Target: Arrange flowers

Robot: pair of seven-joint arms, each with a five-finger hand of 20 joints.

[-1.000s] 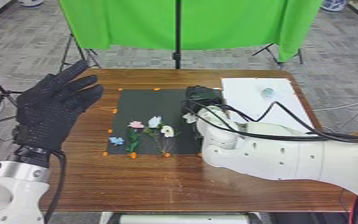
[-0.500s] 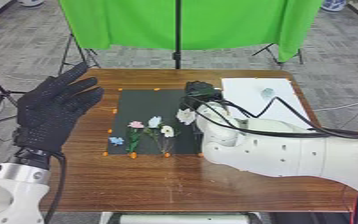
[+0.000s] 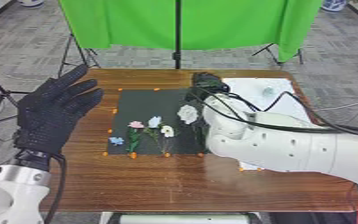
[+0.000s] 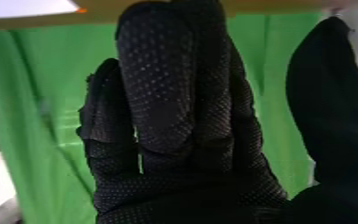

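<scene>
Holds right hand with fingers straight and almost together, thumb apart. Could knock big white flower, just beside fingers, crooked (probably very light) by swinging too low.

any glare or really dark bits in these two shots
Head view: a faint sheen on the table, and the paper is the bright area beside the dark mat; right wrist view: the right hand's thumb is almost solid black, while the dots on its fingers catch the light, and the green cloth behind shows soft folds.
</scene>
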